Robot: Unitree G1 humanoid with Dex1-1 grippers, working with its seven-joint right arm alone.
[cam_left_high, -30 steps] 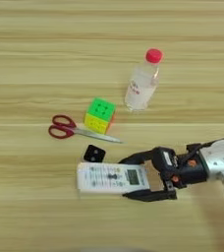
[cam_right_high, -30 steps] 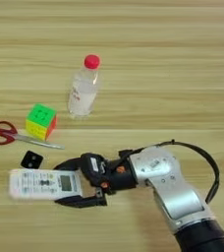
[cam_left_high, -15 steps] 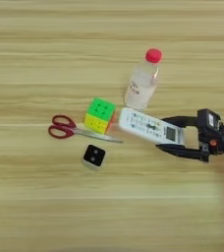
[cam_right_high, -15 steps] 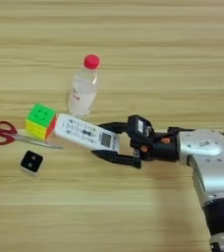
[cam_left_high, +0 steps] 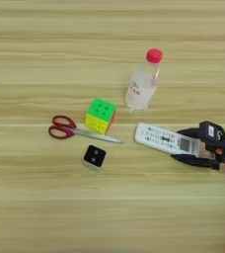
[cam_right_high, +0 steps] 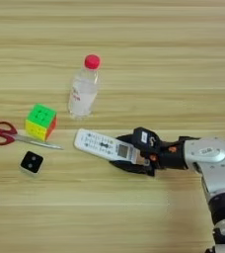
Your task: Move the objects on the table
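My right gripper (cam_right_high: 130,152) is shut on the right end of the white remote (cam_right_high: 103,145), whose free end points left, just below the bottle. The clear red-capped bottle (cam_right_high: 83,89) stands on the table (cam_right_high: 134,39), cap on top. To its left sits the colourful puzzle cube (cam_right_high: 40,121), with the red-handled scissors (cam_left_high: 70,129) beside it, blades pointing right under the cube. The small black square device (cam_left_high: 94,156) rests in front of the scissors' blades. I cannot tell whether the remote touches the wood.
My silver forearm (cam_right_high: 210,160) comes in from the lower right and bends down along the right edge. Bare wood stretches across the far half of the table and along the near edge.
The gripper has carried the remote from the near-left spot by the black device up and to the right, and it now sits below the bottle. The other objects have stayed put.
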